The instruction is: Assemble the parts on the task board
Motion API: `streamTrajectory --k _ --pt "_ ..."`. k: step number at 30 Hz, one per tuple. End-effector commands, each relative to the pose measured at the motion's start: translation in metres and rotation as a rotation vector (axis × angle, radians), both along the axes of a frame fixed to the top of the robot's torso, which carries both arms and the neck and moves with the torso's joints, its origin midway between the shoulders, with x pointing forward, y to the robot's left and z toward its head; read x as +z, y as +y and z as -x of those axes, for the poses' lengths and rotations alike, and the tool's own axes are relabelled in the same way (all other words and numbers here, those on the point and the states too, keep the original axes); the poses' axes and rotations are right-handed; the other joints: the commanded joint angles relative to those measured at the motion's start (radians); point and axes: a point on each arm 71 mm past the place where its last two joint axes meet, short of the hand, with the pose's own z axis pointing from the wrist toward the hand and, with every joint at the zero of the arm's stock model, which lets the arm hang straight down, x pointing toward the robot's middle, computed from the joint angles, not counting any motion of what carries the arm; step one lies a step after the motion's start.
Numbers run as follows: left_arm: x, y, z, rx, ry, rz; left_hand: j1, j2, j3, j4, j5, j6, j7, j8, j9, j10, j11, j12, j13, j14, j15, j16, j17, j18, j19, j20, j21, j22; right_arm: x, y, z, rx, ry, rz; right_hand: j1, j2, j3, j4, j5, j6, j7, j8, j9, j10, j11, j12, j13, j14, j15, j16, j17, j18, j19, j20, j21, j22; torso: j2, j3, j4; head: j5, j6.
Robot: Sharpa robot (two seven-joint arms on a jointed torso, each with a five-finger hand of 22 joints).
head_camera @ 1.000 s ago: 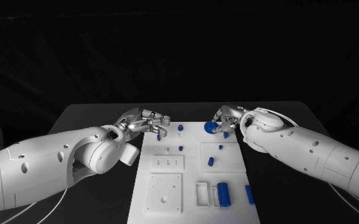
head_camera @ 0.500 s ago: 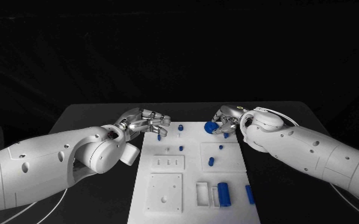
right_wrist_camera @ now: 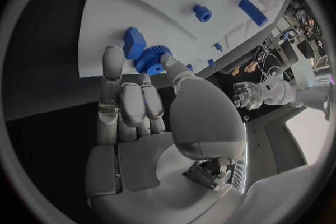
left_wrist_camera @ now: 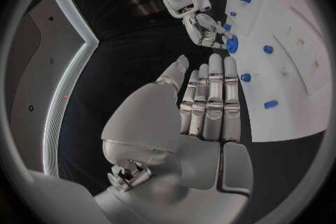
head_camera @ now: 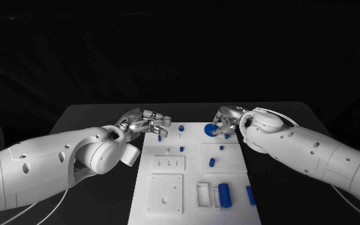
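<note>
Gear (head_camera: 210, 128): round blue part with fine teeth round its rim, pinched by the right hand (head_camera: 228, 122) over the far end of the board (head_camera: 191, 175); in the right wrist view the gear (right_wrist_camera: 152, 60) sits between thumb and fingertips (right_wrist_camera: 113, 59)
Block (right_wrist_camera: 134, 42): small blue piece just beyond the right hand's fingertips, touching or nearly touching the gear, I cannot tell which
Right hand: closed round the gear, thumb on one side, fingers on the other
Left hand (head_camera: 147, 122): holding nothing, fingers straight and side by side, thumb a little apart, just off the board's far corner on its own side; in the left wrist view the hand (left_wrist_camera: 209, 102) has its fingertips near the board's edge
Pegs: short blue studs (head_camera: 181, 128) stand on the board just ahead of the left hand, (head_camera: 159, 138), with another nearer the robot (head_camera: 181, 149)
Oval part (head_camera: 211, 161): blue, lies in a square recess nearer the robot than the right hand
Cylinder (head_camera: 222, 194): long, blue, lies at the board's near end beside a white frame (head_camera: 202, 194)
Bar (head_camera: 249, 195): slim, blue, at the board's edge beside the cylinder
</note>
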Motion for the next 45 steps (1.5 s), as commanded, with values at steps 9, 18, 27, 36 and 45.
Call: streamTrajectory --k 9,18,27,36,45 --pt "0.001 -0.002 0.001 -0.017 -0.005 0.004 0.003 -0.002 -0.005 -0.002 -0.006 -0.007 -0.001 0.001 -0.001 -0.004 0.0 -0.002 0.0 0.006 0.002 -0.006 0.001 -0.004 0.006 0.001 -0.005 -0.001 -0.002 0.005 0.004 -0.005 -0.017 0.045 -0.012 0.007 0.016 -0.011 -0.01 0.033 0.002 0.007 0.0 0.008 0.004 0.007 0.003 0.001 0.003 0.002 -0.003 0.018 0.016 0.004 -0.013 0.01 0.0 0.0001 -0.0002 0.002 0.002" --pt "0.001 0.001 -0.001 -0.006 -0.009 0.002 0.003 -0.002 -0.005 -0.002 -0.006 -0.007 -0.001 0.001 -0.001 -0.004 0.0 -0.002 0.0 0.006 0.002 -0.006 0.001 -0.004 0.006 0.001 -0.005 -0.001 0.012 0.013 0.013 0.014 -0.109 0.052 -0.011 -0.006 0.038 -0.006 -0.019 0.044 0.001 0.007 0.0 0.015 0.005 0.013 0.008 0.001 0.003 0.006 -0.002 0.019 0.021 0.003 -0.023 0.025 -0.001 0.0001 -0.0016 0.003 0.006" --pt "0.001 0.004 -0.002 0.006 -0.013 0.0 0.001 -0.003 -0.006 -0.003 -0.007 -0.009 -0.001 0.001 -0.002 -0.005 0.001 -0.002 0.0 0.007 0.002 -0.006 0.001 -0.004 0.007 0.001 -0.004 -0.001 0.024 0.031 0.024 0.059 -0.187 0.055 -0.004 -0.022 0.055 0.013 -0.035 0.047 0.001 0.007 0.0 0.017 0.005 0.012 0.008 0.001 0.002 0.006 -0.004 0.017 0.025 0.002 -0.034 0.039 0.0 0.0002 0.0006 0.009 0.009" --pt "0.001 0.007 -0.003 0.013 -0.015 -0.002 0.001 -0.003 -0.006 -0.003 -0.007 -0.009 -0.001 0.001 -0.002 -0.005 0.001 -0.002 0.0 0.007 0.002 -0.006 0.001 -0.004 0.007 0.001 -0.004 -0.001 0.026 0.055 0.033 0.109 -0.221 0.056 -0.001 -0.028 0.065 0.022 -0.05 0.049 0.001 0.007 0.0 0.017 0.005 0.011 0.008 0.001 0.001 0.006 -0.005 0.017 0.026 0.002 -0.041 0.046 0.001 0.0 0.0009 0.02 0.007" --pt "0.001 0.007 -0.003 0.014 -0.015 -0.002 0.001 -0.003 -0.006 -0.003 -0.007 -0.009 -0.001 0.001 -0.002 -0.005 0.001 -0.002 0.0 0.007 0.002 -0.006 0.001 -0.004 0.007 0.001 -0.004 -0.001 0.027 0.085 0.04 0.161 -0.241 0.025 0.0 -0.029 0.066 0.024 -0.05 0.048 0.001 0.007 0.0 0.016 0.005 0.01 0.007 0.0 0.001 0.005 -0.006 0.016 0.026 0.002 -0.043 0.048 0.002 -0.0002 0.0031 0.032 0.006"
